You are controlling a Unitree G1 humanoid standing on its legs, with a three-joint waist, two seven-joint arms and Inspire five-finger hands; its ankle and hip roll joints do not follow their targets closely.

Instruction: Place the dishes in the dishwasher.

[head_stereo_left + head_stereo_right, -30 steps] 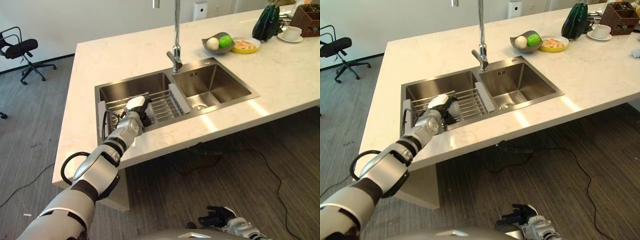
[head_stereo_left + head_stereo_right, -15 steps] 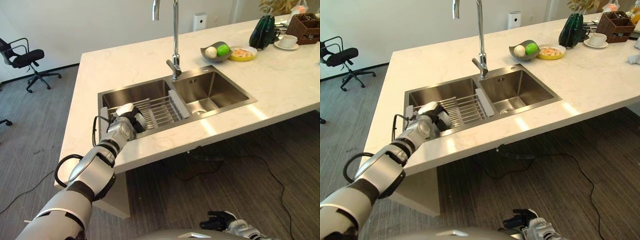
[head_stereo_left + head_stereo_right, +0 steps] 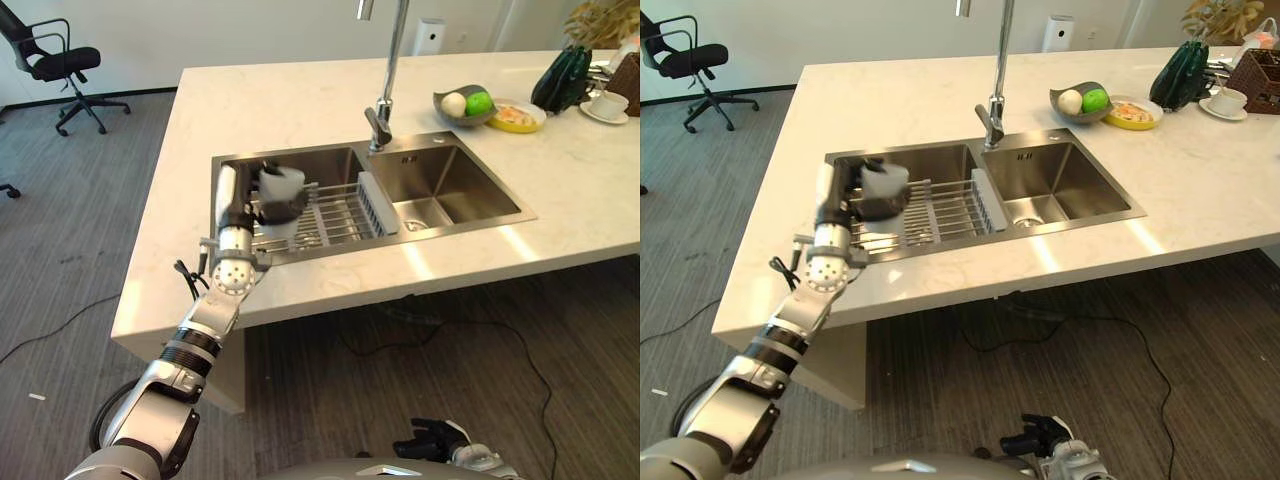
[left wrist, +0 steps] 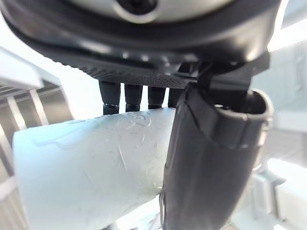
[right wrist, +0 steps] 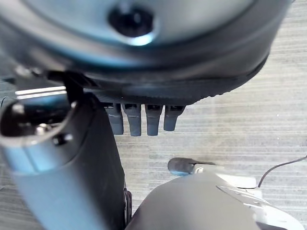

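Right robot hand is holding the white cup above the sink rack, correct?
Not quite: the left robot hand holds the white cup above the sink rack, as the left eye view shows. The right robot hand hangs low near the floor, holding nothing.

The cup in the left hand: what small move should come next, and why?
Probably lift it higher and draw it back over the counter edge. The left hand is curled round the cup, which hangs just above the rack in the sink.
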